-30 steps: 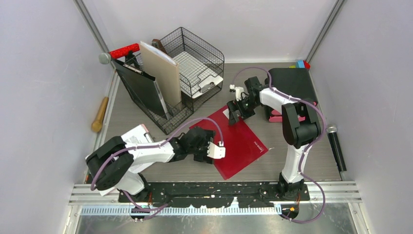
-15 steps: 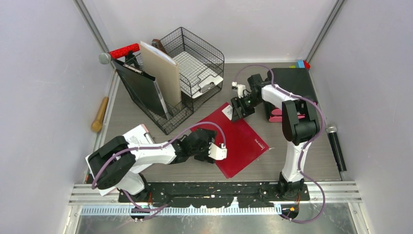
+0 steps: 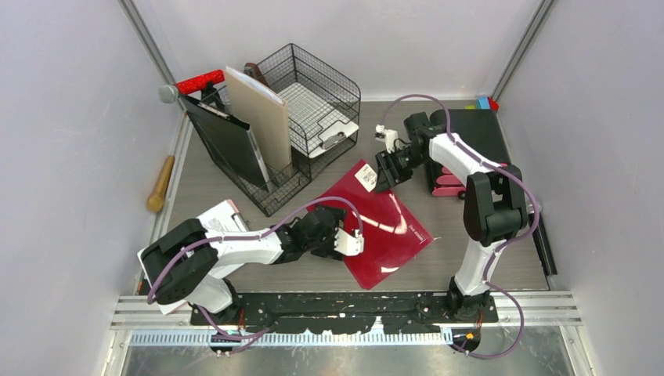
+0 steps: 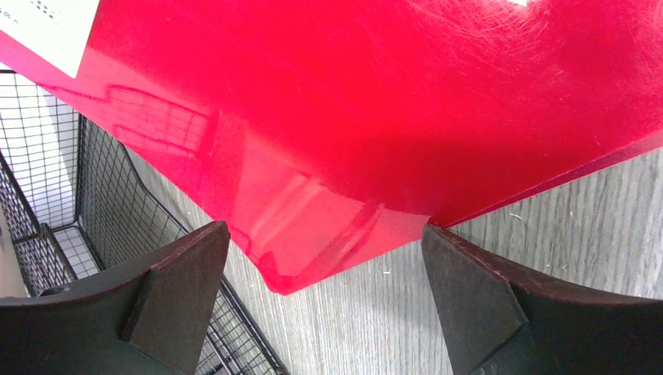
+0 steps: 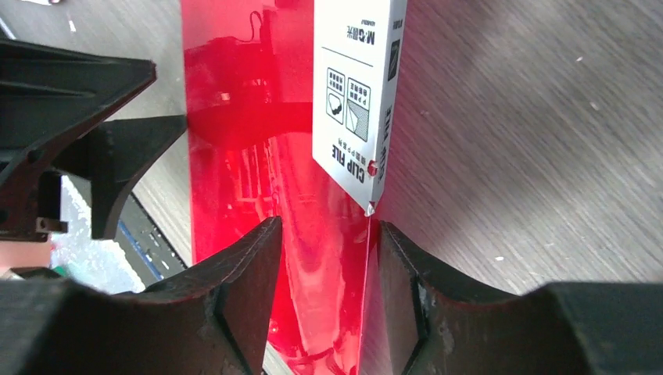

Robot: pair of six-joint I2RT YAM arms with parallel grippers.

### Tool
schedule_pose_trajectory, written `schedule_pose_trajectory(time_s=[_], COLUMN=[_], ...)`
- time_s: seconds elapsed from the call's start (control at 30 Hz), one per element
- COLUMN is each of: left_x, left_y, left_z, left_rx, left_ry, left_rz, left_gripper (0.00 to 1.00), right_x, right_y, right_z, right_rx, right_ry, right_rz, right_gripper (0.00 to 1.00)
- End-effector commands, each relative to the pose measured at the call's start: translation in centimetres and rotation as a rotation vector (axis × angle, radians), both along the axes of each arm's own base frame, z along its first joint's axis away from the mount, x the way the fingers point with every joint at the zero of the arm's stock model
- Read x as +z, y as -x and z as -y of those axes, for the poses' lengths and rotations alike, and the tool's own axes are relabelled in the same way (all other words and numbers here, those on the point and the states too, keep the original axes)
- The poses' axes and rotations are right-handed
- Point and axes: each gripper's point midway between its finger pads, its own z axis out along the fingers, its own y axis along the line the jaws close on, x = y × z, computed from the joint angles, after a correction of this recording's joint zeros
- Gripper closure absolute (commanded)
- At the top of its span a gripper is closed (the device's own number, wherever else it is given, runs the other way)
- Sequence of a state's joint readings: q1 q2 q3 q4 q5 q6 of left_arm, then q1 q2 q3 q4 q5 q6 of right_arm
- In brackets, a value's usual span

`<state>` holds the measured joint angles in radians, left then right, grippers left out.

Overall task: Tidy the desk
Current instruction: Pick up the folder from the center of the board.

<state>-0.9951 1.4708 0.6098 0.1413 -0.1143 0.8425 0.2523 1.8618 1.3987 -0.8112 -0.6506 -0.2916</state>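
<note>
A glossy red clip file [image 3: 387,227] lies on the grey wood-grain desk [image 3: 438,262]. It has a white label [image 3: 366,178] at its far corner. My right gripper [image 3: 385,174] is half open around that far corner and closing, not yet gripping it. In the right wrist view the red sheet [image 5: 242,156] and label [image 5: 356,94] run between my right gripper's [image 5: 330,226] two fingers. My left gripper [image 3: 338,237] stands open at the file's left corner. In the left wrist view that red corner [image 4: 313,266] pokes between its fingers [image 4: 184,281] without touching them.
A black wire-mesh rack [image 3: 313,94] at the back left holds a black clipboard [image 3: 227,145], a beige board [image 3: 262,125] and a white clipboard [image 3: 333,133]. A black drawer unit [image 3: 470,129] with pink fronts stands back right. A wooden handle [image 3: 160,184] and a microphone [image 3: 544,243] lie by the walls.
My right gripper has begun to close on the file's far corner and risen nearly straight up, tilting that corner up. My left gripper edged slightly back, still open.
</note>
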Motion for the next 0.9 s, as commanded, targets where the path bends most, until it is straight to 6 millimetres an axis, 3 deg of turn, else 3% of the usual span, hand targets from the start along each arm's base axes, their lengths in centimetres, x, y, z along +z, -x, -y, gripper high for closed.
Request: schedule_pose_trajectory(time_s=[0.0,0.33,0.63,0.87], left_x=[-3.1,-3.1,-2.6,-0.6], left_y=[0.7,0.5,0.3,-0.1], left_z=[-1.6,-1.7,-1.9,-1.5], left_rx=[0.019,0.031,0.052,0.080], left_ry=[-0.076,-0.077,-0.073,-0.030], left_rz=[-0.048,-0.046,-0.038,-0.033], left_gripper=[0.00,0.00,0.00,0.00], right_x=[3.0,2.7,3.6,4.7], right_y=[7.9,9.7,8.3,7.1], right_z=[-3.5,-3.9,-2.7,-1.4], right_rx=[0.102,0.148,0.141,0.132], right_ry=[-0.163,-0.169,-0.070,0.016], right_rz=[-0.281,-0.331,-0.238,-0.132], right_gripper=[0.54,0.62,0.70,0.82])
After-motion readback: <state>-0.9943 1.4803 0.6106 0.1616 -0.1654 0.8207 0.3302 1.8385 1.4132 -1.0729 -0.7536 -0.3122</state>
